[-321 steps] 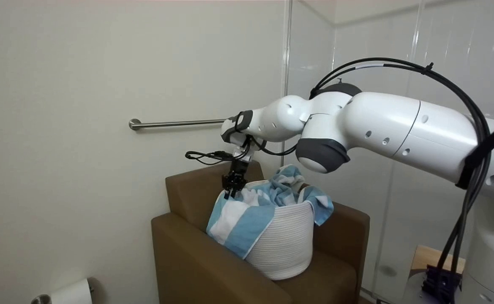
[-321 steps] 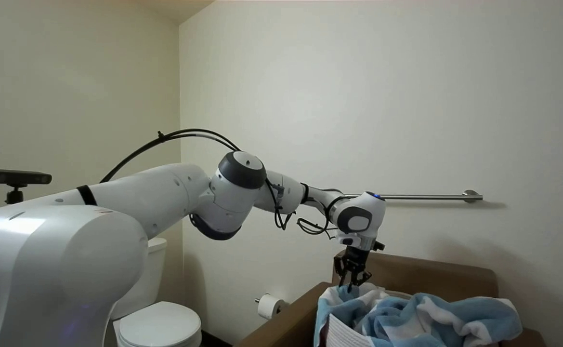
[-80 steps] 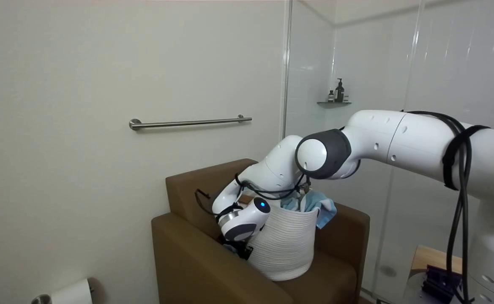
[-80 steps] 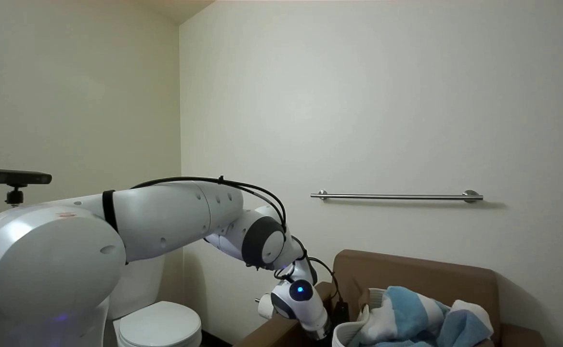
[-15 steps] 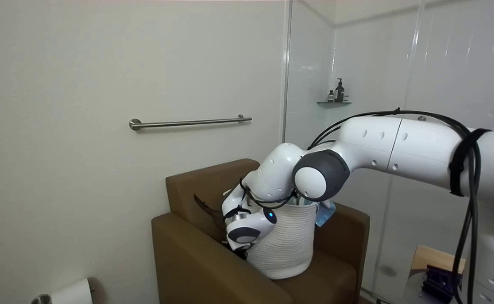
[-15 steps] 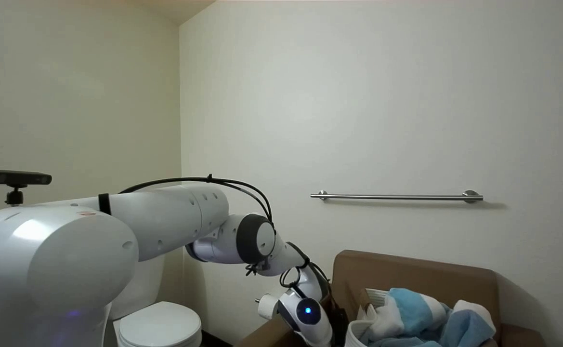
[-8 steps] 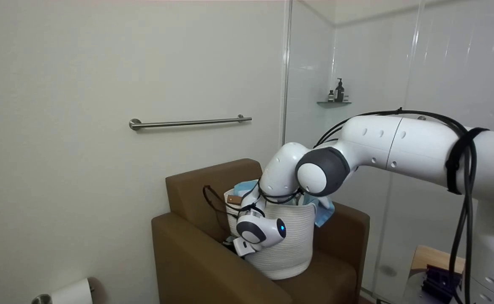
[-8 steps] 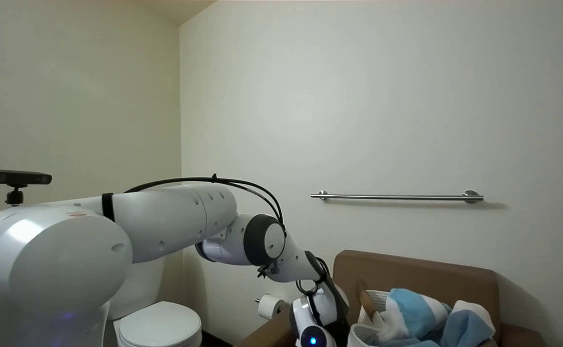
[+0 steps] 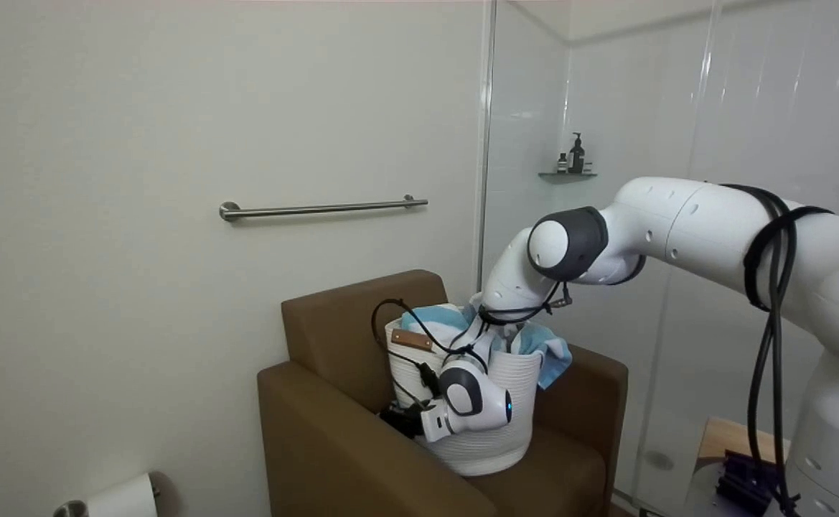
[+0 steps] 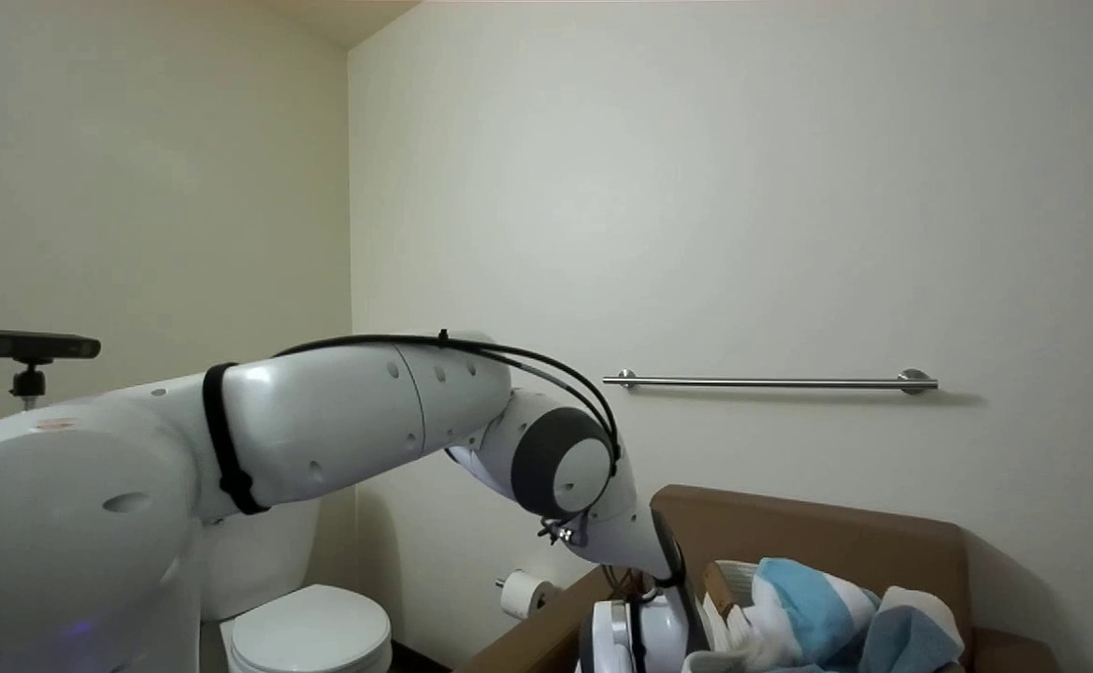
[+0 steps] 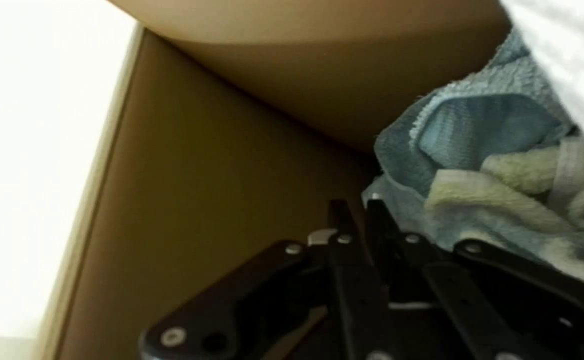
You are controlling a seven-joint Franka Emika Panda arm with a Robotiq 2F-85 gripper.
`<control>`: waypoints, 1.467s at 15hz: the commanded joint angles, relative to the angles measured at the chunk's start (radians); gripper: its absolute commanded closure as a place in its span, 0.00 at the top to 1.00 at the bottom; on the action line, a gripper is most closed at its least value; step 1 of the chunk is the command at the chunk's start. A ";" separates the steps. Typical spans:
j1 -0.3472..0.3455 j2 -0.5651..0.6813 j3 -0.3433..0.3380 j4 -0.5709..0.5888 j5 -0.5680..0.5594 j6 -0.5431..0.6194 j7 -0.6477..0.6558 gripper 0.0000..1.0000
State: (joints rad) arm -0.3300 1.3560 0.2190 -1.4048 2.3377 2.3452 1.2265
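So, at the far left of an exterior view, a toilet paper roll (image 9: 123,497) shows low down, with a metal bar (image 9: 322,210) higher up to its right. Next comes the brown armchair (image 9: 347,445). The gripper (image 11: 357,206) is low beside the armrest (image 11: 212,190), fingers slightly open — in the wrist view only a thin slit parts the tips. Just right of them there, a crumpled blue-and-white cloth (image 11: 496,220) lies low in a corner of the armchair; whether they touch it I cannot tell. Further right, the white basket (image 9: 494,445) stands in the armchair, a striped towel (image 9: 552,359) in it hanging over the rim. Beyond, a dark pump bottle (image 9: 577,156) stands on a small corner shelf (image 9: 566,177) — and the white arm (image 9: 699,222) reaches in from the right edge.
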 commanded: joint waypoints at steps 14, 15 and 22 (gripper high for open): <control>0.113 -0.169 -0.093 -0.183 0.310 0.174 0.039 0.74; 0.050 -0.138 -0.034 -0.111 0.264 0.264 0.028 0.80; 0.192 -0.005 -0.048 0.252 0.269 0.674 0.204 1.00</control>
State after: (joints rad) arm -0.1820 1.2771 0.1682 -1.3105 2.6067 2.8857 1.3761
